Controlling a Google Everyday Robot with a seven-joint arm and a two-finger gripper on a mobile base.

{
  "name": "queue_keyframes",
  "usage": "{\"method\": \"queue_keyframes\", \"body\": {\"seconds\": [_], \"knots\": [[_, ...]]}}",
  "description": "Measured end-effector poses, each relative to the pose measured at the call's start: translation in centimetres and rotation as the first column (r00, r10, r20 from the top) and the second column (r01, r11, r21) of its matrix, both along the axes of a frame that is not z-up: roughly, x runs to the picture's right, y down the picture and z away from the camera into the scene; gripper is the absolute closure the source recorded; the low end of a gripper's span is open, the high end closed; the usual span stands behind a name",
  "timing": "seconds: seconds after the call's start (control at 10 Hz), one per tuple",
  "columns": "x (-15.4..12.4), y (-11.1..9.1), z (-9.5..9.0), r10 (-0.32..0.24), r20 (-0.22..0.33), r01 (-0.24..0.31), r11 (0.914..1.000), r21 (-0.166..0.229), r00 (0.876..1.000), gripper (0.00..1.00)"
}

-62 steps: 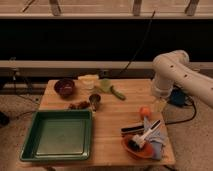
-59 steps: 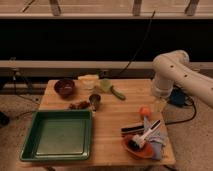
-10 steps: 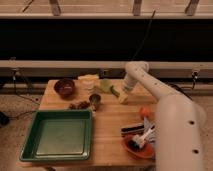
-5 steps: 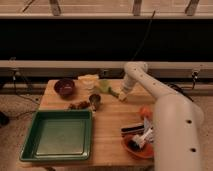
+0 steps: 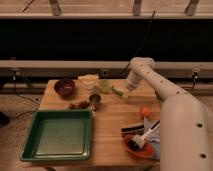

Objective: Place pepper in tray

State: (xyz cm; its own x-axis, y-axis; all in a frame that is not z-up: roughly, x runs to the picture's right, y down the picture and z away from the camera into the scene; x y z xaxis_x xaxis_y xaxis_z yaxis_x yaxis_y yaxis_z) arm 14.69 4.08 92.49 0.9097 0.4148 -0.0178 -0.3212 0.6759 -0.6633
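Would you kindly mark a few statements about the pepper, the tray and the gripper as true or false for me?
1. The pepper lies inside the tray. False: it lies on the table, beyond the tray and toward the far edge.
2. The gripper is low over the table's far side, right by the pepper. True.
3. The metal cup stands in the tray. False: it stands on the table, just past the tray's far right corner.
4. The orange ball sits on the table, to the right of the tray in the picture. True.
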Motion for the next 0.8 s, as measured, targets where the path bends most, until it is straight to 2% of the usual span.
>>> {"method": "queue_keyframes", "body": {"seconds": [0.4, 0.5, 0.6, 0.8], "knots": [[0.1, 0.6, -5.9, -0.083, 0.103, 0.08, 0.9962, 0.036, 0.991, 1.0], [-0.6, 0.6, -8.2, -0.11, 0.144, 0.104, 0.9932, 0.052, 0.983, 1.0], [-1.2, 0.7, -9.6, -0.13, 0.169, 0.121, 0.9906, 0.064, 0.977, 1.0], [-3.6, 0.8, -13.5, -0.184, 0.237, 0.168, 0.9819, 0.088, 0.954, 1.0]]}}
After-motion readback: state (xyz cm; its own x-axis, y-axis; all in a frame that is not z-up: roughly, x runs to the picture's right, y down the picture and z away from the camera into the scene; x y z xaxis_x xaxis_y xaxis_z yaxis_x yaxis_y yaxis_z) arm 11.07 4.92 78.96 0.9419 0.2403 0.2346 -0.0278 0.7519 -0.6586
